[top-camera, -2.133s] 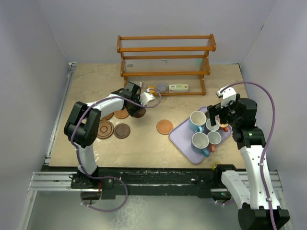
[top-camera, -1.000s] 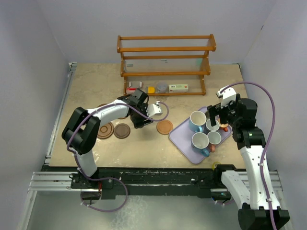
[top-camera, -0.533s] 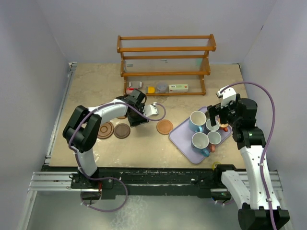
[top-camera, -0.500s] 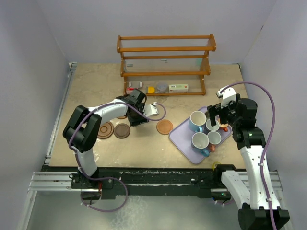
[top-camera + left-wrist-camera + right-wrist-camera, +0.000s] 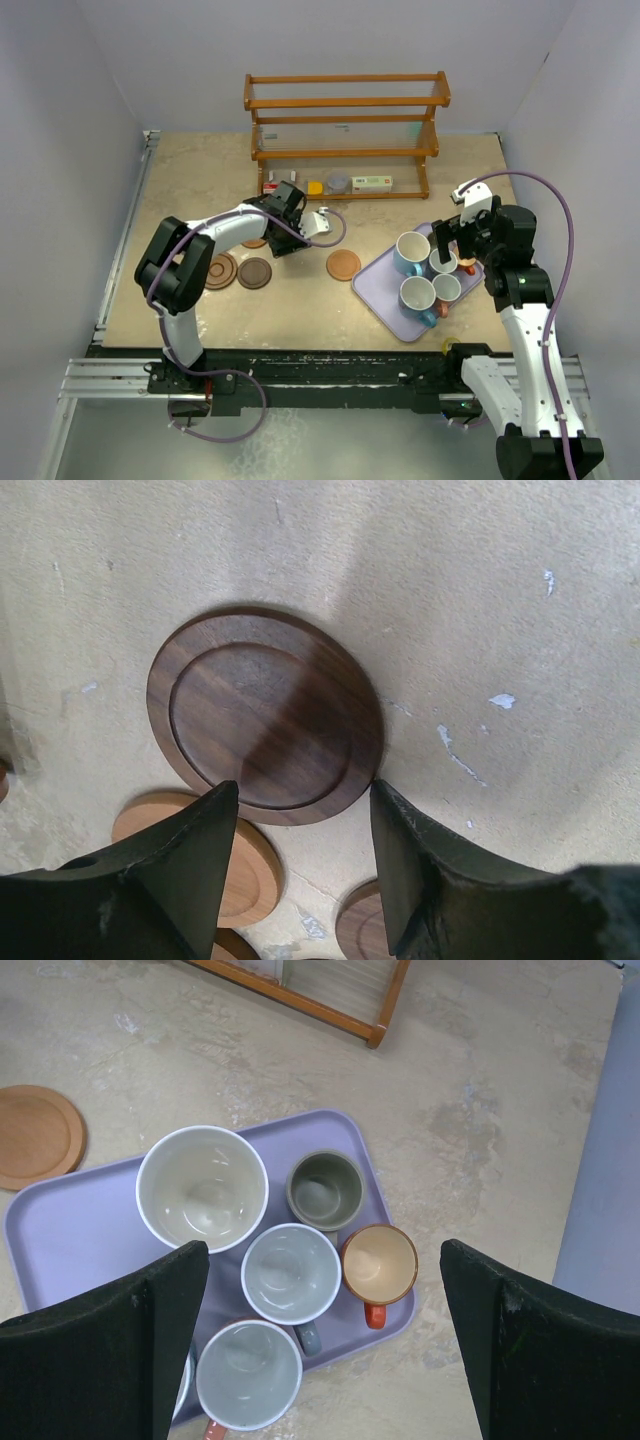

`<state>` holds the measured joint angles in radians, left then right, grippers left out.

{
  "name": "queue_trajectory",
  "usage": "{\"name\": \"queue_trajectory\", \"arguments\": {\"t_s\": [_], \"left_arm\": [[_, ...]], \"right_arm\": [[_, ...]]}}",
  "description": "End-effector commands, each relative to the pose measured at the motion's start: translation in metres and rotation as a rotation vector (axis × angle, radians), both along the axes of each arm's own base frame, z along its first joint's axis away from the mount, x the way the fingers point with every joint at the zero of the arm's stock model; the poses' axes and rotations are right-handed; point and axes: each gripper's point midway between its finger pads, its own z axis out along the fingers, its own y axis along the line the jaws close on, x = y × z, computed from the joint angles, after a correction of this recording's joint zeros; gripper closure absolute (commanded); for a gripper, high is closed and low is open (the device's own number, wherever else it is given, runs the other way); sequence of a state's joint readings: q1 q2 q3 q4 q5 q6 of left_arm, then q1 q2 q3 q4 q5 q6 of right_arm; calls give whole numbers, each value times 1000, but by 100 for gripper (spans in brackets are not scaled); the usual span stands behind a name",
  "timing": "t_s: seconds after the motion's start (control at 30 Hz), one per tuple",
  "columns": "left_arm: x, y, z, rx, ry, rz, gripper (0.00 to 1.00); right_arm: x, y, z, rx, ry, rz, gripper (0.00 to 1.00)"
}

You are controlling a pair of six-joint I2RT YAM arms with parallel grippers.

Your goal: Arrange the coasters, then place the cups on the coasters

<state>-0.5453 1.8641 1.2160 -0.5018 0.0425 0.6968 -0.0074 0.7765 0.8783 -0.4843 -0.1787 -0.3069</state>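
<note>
Cups wait on a lavender tray [image 5: 75, 1230] as two arms work the counter [image 5: 200, 190]. The right tool [image 5: 322, 1255] hangs above the tray, jaws spread wide and holding nothing. Below it, all on the tray, stand a large cup [image 5: 202, 1188] with a pale inside, a small grey-green cup [image 5: 325, 1190] beside it, a blue-grey cup [image 5: 292, 1272] in the middle, an orange cup [image 5: 379, 1265] close against it by the tray's right edge, and a further cup [image 5: 248, 1375] at the tray's near edge. Another is mostly hidden behind the tool's finger.

An orange-brown coaster [image 5: 343, 264] lies flat on the counter at the tray's left side, touching its edge. Well to the left of the tray, the left tool [image 5: 300, 805] sits low over a dark coaster [image 5: 265, 715]. Its jaws stand apart, framing the disc's near rim and closed on nothing. Whether the fingers touch the wood cannot be told.

A lighter coaster [image 5: 250, 865] and a second dark coaster [image 5: 362, 930] show beside that disc. Farther left of the tray, a grooved coaster [image 5: 218, 270] and a plain dark-brown coaster [image 5: 254, 272] lie side by side. A wooden rack [image 5: 345, 120] stands beyond the tray, against the back wall.
</note>
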Motion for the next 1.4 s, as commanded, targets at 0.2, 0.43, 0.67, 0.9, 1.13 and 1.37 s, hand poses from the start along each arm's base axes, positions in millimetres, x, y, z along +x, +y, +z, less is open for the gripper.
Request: {"name": "queue_trajectory", "arguments": {"t_s": [0.2,0.43,0.67,0.9,1.13,1.37], "left_arm": [[6,-22,28,-120,-9,4,47],[-5,-70,54,-295,26,-15,43],[-11,-118,62,-403,78,-21,41],[-16,-151,45,-406,128,-56,41],[-21,-152,22,-363,164,-77,42],[-32,-133,9,-295,181,-87,44]], "right_arm": [[1,0,11,-5,-35,12,0],[1,-1,11,-8,-37,7,0],[1,-3,11,-14,-38,-2,0],[1,-4,12,-11,-40,-6,0],[1,-5,12,-7,-40,-9,0],[1,-3,11,-3,-34,-1,0]]}}
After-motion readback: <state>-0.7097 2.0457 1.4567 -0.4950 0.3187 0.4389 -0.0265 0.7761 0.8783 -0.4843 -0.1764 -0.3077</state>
